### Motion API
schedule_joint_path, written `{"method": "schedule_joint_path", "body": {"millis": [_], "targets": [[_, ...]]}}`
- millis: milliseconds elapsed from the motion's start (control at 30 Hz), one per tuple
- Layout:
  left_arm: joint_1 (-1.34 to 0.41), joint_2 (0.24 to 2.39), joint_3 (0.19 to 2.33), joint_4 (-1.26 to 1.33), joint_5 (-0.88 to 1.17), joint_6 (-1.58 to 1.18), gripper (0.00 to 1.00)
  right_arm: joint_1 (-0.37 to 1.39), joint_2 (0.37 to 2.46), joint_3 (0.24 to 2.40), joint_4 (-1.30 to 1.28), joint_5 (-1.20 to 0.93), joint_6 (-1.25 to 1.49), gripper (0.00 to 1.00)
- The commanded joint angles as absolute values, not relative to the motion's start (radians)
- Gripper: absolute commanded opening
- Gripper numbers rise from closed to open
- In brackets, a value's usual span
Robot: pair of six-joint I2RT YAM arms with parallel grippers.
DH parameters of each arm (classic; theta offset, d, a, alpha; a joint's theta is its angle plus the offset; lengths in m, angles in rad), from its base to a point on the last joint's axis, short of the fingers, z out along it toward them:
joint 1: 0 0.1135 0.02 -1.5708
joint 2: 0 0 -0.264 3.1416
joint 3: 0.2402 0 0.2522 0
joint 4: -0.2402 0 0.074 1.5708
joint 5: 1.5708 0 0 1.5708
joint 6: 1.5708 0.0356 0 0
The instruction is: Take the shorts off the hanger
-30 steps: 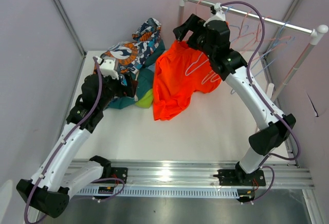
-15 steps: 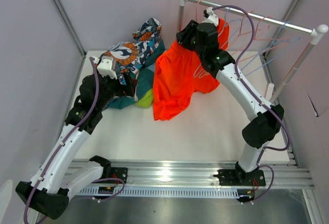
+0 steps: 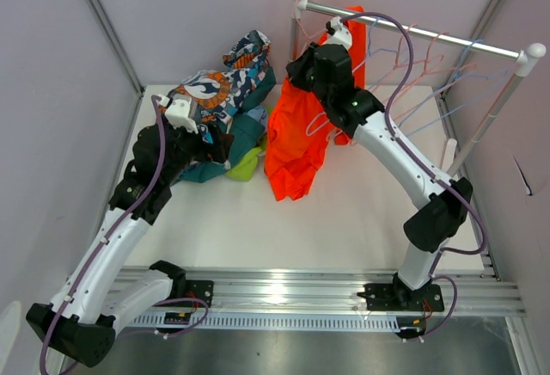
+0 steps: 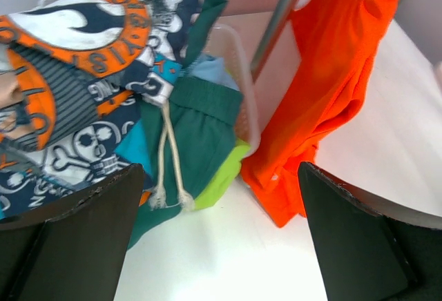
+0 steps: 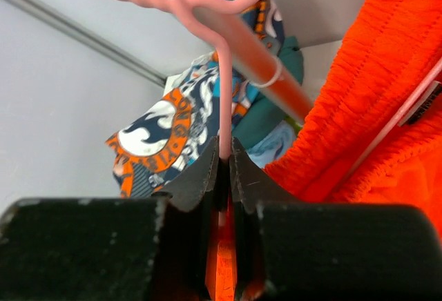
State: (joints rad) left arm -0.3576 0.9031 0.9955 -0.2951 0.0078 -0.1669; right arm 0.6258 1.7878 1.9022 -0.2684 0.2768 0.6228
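Jaws gaped wide and empty on the left, and sat clamped shut on a hanger on the right.
Over the heaped shorts [image 3: 219, 100] on the table [image 3: 344, 220] the left gripper [image 4: 219, 197] hovered, seemingly waiting. Beside the heap the orange shorts [image 3: 296, 138] hung from the pink hanger [image 5: 222, 87], one of whose arms the right gripper [image 5: 226, 152] pinched just under the rail [image 3: 430, 35], probably to lift it free.

You've got crinkly, ribbed matt cloth on the orange shorts [image 5: 373, 87], a smooth glossy pink hanger [image 5: 223, 101] that looks like coated wire, matt black plastic fingers [image 5: 197, 177], a shiny metal rail [image 3: 481, 39], and a smooth white counter [image 3: 344, 212].
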Motion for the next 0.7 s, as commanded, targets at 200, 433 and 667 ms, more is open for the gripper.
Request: {"method": "schedule_joint_path", "body": {"millis": [200, 433, 667], "targets": [[-0.387, 0.862, 1.008, -0.092, 0.415, -0.189, 0.99, 0.678, 1.597, 1.962, -0.181, 0.310, 0.563, 0.00], [-0.442, 0.897, 0.982, 0.104, 0.524, -0.273, 0.99, 0.680, 1.507, 1.919, -0.190, 0.302, 0.655, 0.00], [-0.564, 0.952, 0.879, 0.331, 0.538, -0.321, 0.99, 0.681, 1.408, 1.821, -0.164, 0.305, 0.747, 0.00]]}}
